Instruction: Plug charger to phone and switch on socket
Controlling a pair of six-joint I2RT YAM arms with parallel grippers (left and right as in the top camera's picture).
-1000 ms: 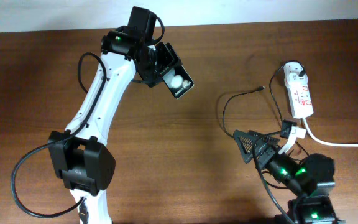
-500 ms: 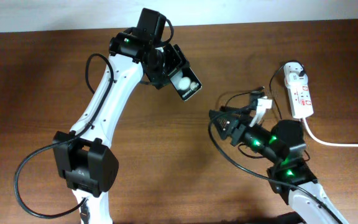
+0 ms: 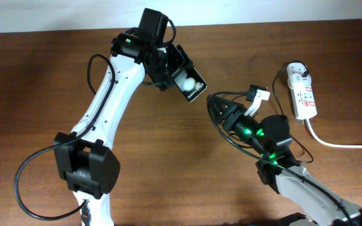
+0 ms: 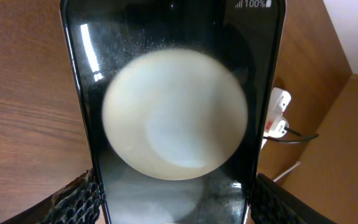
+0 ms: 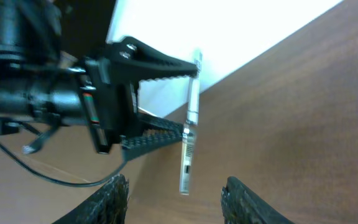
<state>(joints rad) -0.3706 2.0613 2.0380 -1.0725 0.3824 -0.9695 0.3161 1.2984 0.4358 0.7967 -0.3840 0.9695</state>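
My left gripper [image 3: 180,74] is shut on the black phone [image 3: 192,85] and holds it in the air, face up. The phone fills the left wrist view [image 4: 173,93], with my left gripper's jaws [image 4: 173,205] on both its sides. My right gripper [image 3: 211,105] is open and empty, pointing at the phone from the right. In the right wrist view the phone [image 5: 188,146] shows edge-on beyond my open right jaws [image 5: 176,186]. The thin black charger cable [image 3: 221,133] loops beside the right arm; I cannot make out its tip. The white socket [image 3: 301,94] lies at the right.
A thick white cord [image 3: 344,144] runs from the socket off the right edge. The socket shows small in the left wrist view [image 4: 279,102]. The brown wooden table [image 3: 30,81] meets a white wall at the back. The left arm's black cable hangs by its base.
My right arm has swung up and left from the table's front right, and its open gripper now points at the phone. My left gripper has shifted the phone slightly to the right.
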